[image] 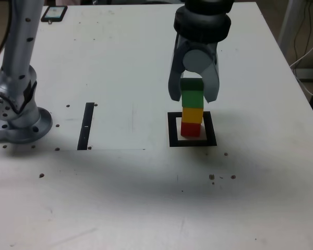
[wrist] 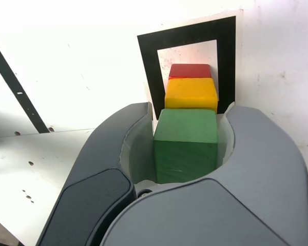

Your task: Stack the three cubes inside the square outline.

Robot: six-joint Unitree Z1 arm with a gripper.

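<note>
three cubes [image: 192, 108] stacked — green topmost, gripper [image: 194, 99] around it, no readable lettering

The white tabletop [image: 115, 198] is brightly lit in the exterior view, with a soft, broad shadow spread across its nearer part and slight softness overall. In the wrist view, the pale surface is washed nearly to white, while dark shapes are rendered clearly.

The exterior view faces the table [image: 109, 182] from raised height, set back. The wrist view looks down, close, past the gripper [wrist: 187, 148]. Both share the square outline [image: 173, 130] and black strip [wrist: 15, 84].
</note>
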